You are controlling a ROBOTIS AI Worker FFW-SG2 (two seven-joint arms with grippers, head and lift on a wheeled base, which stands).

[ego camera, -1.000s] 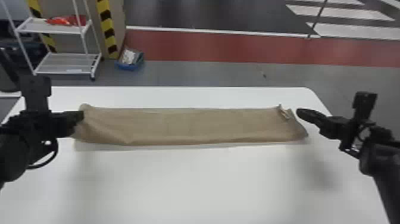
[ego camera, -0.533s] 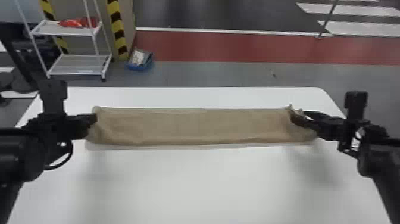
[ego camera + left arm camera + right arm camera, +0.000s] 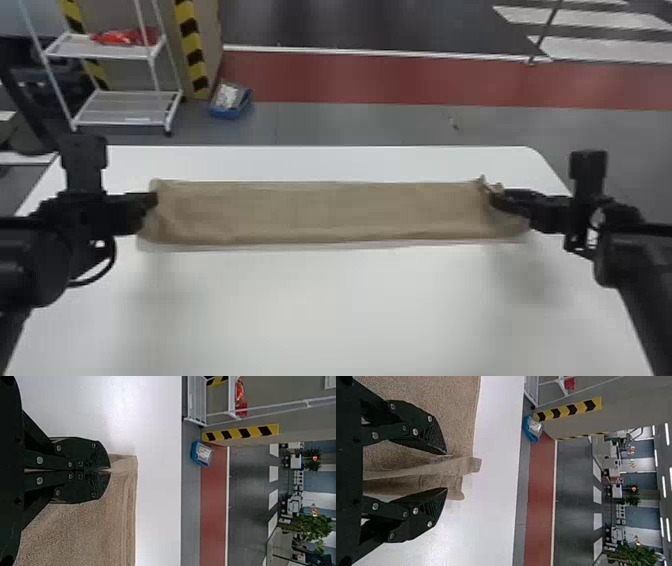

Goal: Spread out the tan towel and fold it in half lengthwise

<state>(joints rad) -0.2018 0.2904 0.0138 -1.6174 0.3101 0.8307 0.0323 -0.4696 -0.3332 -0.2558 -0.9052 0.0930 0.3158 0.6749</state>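
Observation:
The tan towel (image 3: 320,212) lies as a long strip across the white table, its right end rumpled. At its left end is my left gripper (image 3: 152,200); in the left wrist view the fingers of the left gripper (image 3: 109,470) are closed on the towel's corner (image 3: 123,465). My right gripper (image 3: 495,197) is at the towel's right end. In the right wrist view the right gripper (image 3: 446,471) stands open, with a raised fold of the towel (image 3: 455,468) between its fingers.
The white table (image 3: 340,300) extends in front of the towel and in a narrow band behind it. Beyond its far edge stand a white wire shelf (image 3: 125,107) and a blue bin (image 3: 230,102) on the floor.
The right gripper has moved slightly at the towel's right end. The head view has shifted, so the whole scene sits farther right. My left gripper stays at the towel's left end.

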